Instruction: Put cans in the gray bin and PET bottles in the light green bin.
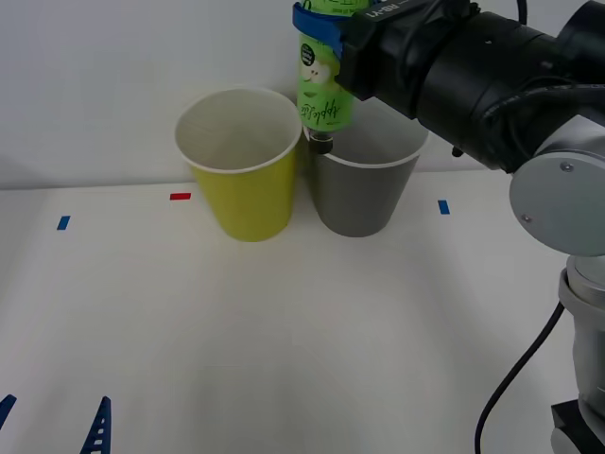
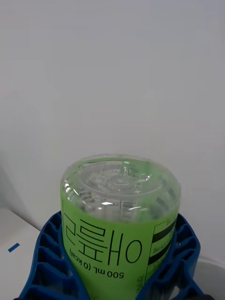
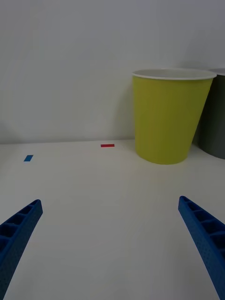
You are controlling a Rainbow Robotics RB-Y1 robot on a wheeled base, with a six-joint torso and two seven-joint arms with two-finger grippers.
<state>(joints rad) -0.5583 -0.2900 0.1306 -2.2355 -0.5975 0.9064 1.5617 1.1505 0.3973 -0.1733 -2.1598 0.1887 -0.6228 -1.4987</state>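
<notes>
Green-labelled PET bottle [image 1: 324,90]: held upside down, dark cap lowest, hanging over the seam where the two bins meet; the cap sits level with the near left rim of the gray bin, and whether it touches that rim cannot be told.
Bottle base: in the right wrist view the clear ribbed bottom faces the camera, black Korean print and "500 mL" reading across the label.
Right pincer [image 1: 326,26]: clamped on the bottle, its blue ribbed fingers [image 2: 47,253] pressed against both sides of the label, above and just left of the gray bin.
Gray bin [image 1: 364,189]: upright on the bench, white rim, mouth open upward.
Light green bin [image 1: 241,165]: upright, just left of the gray bin, the two rims touching or nearly so; white inside with nothing visible in it.
Left pincer [image 3: 110,243]: fingers spread wide apart, holding nothing, well above the bench well in front of and to the left of the gray bin, facing the light green bin.
Bench [image 1: 284,331]: white surface.
Red tape mark [image 1: 180,197]: left of the light green bin.
Blue tape marks: one [image 1: 443,206] just right of the gray bin, another [image 1: 62,223] far to its left.
</notes>
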